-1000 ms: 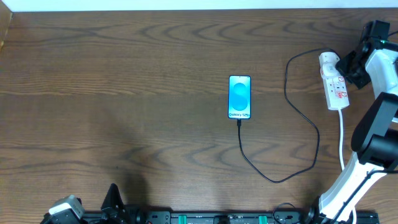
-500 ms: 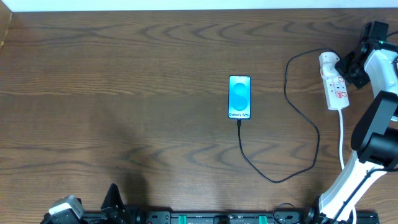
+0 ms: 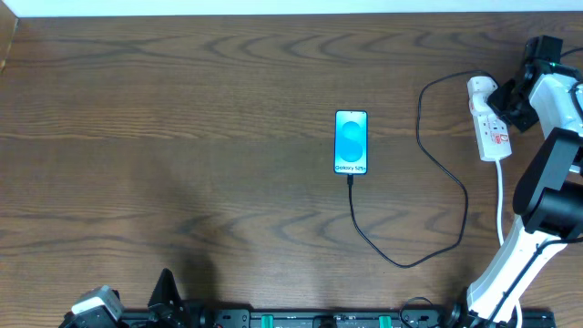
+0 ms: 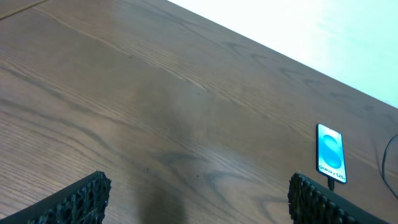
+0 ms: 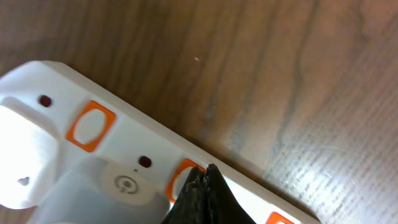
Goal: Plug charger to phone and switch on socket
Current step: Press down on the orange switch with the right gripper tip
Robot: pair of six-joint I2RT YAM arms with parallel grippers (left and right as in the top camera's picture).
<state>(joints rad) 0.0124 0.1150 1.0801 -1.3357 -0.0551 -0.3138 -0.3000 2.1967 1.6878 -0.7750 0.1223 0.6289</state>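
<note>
The phone (image 3: 352, 141) lies mid-table with its blue screen up; it also shows in the left wrist view (image 4: 330, 153). The charger cable (image 3: 428, 246) runs from the phone's near end in a loop to its white plug head (image 3: 481, 90) in the socket (image 3: 490, 123), a white strip at the far right. My right gripper (image 3: 512, 100) is shut, its tips (image 5: 202, 177) pressed on an orange-framed switch of the socket (image 5: 118, 149). My left gripper (image 4: 199, 199) is open and empty at the near left edge, far from the phone.
The socket's white lead (image 3: 500, 205) runs toward the near edge beside the right arm's base. The table's back edge meets a white wall. A dark rail lies along the near edge.
The right wrist has shifted very slightly at the socket. Phone, cable and left arm have not moved.
</note>
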